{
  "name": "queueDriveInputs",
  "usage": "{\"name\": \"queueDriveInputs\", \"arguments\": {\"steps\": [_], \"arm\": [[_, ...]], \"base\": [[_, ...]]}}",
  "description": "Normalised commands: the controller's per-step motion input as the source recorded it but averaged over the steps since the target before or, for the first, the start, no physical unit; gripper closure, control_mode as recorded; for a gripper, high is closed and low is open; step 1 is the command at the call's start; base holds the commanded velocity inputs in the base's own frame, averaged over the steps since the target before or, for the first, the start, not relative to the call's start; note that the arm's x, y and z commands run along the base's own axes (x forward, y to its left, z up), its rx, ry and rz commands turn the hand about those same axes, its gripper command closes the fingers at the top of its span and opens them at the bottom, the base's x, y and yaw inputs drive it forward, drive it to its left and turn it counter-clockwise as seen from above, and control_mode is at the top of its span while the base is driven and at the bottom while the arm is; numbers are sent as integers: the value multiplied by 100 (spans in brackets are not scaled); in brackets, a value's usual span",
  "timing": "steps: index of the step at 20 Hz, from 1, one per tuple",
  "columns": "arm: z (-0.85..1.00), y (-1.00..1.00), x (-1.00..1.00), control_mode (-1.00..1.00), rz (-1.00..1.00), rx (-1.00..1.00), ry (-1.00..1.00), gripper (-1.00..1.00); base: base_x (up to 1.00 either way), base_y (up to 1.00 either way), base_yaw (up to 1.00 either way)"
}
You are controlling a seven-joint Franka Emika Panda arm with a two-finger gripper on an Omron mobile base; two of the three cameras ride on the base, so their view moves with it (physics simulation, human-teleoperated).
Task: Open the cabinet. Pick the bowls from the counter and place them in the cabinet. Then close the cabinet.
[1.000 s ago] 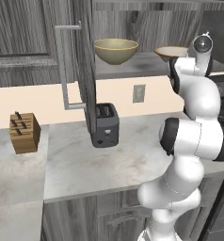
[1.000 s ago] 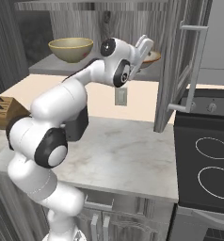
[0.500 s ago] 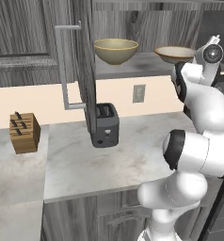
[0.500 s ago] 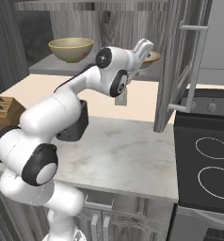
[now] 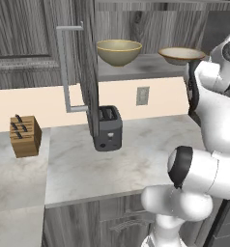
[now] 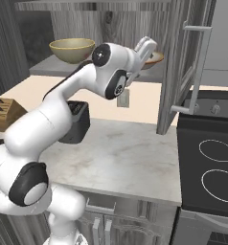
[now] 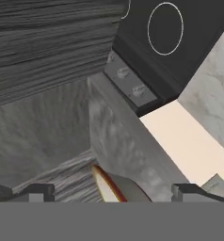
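The cabinet stands open, its left door (image 5: 85,62) and right door (image 6: 180,67) swung out towards me. On its grey shelf (image 5: 136,68) rest both bowls: the deep olive-yellow one (image 5: 119,51) on the left and the shallow tan-rimmed one (image 5: 181,54) on the right. My gripper (image 6: 152,44) hovers just in front of the tan-rimmed bowl (image 6: 154,58), open and holding nothing. In the hand view the gripper (image 7: 114,192) has its fingertips (image 7: 36,191) spread wide, with the bowl's rim (image 7: 107,187) low between them and not touched.
A dark toaster (image 5: 107,128) stands on the marble counter (image 5: 136,154) under the open left door, and a wooden knife block (image 5: 24,136) sits further left. The black stovetop (image 6: 211,167) lies to the right. The left door's bar handle (image 5: 66,67) juts out.
The hand has drawn back from the tan-rimmed bowl, which now shows whole on the shelf. The arm's upper links have swung right in the left base view.
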Motion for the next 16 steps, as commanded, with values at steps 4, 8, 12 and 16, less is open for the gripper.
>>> {"name": "queueDriveInputs", "arguments": {"steps": [4, 8, 12, 16], "arm": [[25, 0, -66, -100, 0, 1, 8, -100], [2, 0, -81, -100, 0, 0, -3, -100], [0, 6, -100, -100, 0, -3, -23, -100], [0, 14, -100, -100, 0, -7, -25, -100]], "base": [[0, 0, 0], [0, 0, 0], [0, 0, 0], [0, 0, 0]]}}
